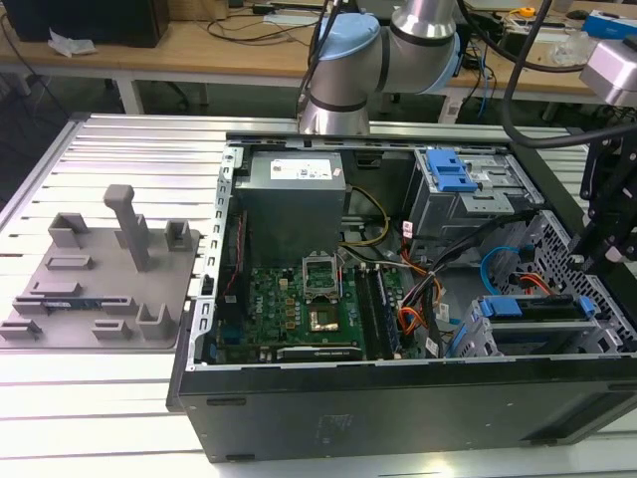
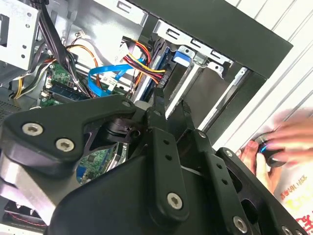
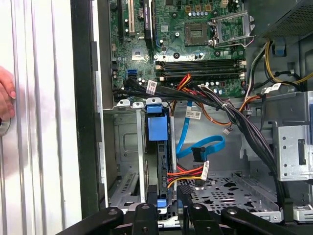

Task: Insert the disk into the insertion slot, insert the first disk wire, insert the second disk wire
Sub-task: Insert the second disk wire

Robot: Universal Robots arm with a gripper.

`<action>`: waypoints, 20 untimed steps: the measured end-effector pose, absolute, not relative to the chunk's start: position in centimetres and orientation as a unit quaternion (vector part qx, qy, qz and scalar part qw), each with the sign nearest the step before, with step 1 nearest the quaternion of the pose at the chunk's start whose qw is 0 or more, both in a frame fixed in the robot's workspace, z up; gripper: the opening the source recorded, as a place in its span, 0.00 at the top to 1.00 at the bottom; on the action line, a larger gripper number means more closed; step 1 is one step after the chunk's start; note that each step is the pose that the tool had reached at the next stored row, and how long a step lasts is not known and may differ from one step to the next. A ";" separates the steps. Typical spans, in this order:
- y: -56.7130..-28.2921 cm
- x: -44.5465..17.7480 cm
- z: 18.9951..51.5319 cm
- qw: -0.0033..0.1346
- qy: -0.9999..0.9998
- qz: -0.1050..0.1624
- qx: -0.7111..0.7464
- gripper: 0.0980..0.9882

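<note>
My claw (image 3: 168, 195) hovers over the open black computer case (image 1: 398, 418). Its tip is above the near end of the disk (image 3: 157, 128), which I see edge-on, framed by a bright blue plastic caddy. The black linkage crowds the second wrist view; the claw stands part open, but I cannot tell whether it is clamped on anything.

The disk stands on edge inside the insertion slot (image 3: 124, 147), the low silver sheet-metal cage with perforated walls. In the exterior view this cage is in the case corner on the exterior view's right, with the blue caddy showing along its top (image 1: 503, 307).

The first disk wire (image 3: 188, 173), a thin orange-red bundle, runs across to the disk's edge close to the claw's tip. In the second wrist view its small dark plug (image 2: 164, 81) lies against the disk, but I cannot tell whether it is seated.

The second disk wire (image 3: 208, 146), a flat bright-blue cable, loops loose beside the disk. Its black plug (image 3: 198, 155) hangs in the open, apart from the disk.

The green motherboard (image 3: 195, 29) lies beyond the cage. Outside the case, a person's hand (image 2: 286, 139) rests on the ribbed aluminium tabletop (image 3: 39, 122).
</note>
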State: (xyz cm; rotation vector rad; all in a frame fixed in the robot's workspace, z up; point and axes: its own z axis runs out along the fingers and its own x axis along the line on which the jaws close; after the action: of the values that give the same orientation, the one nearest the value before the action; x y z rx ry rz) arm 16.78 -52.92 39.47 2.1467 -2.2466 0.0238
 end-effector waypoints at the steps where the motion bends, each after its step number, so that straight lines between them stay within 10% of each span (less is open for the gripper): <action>1: -52.9 16.8 39.5 0.017 -0.723 0.008 0.691 0.77; 20: -47.2 14.8 39.3 0.044 -0.723 0.046 0.688 0.77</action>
State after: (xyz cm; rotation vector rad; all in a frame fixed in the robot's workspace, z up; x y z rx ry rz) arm 14.80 -47.22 39.33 2.1039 -2.2080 0.1402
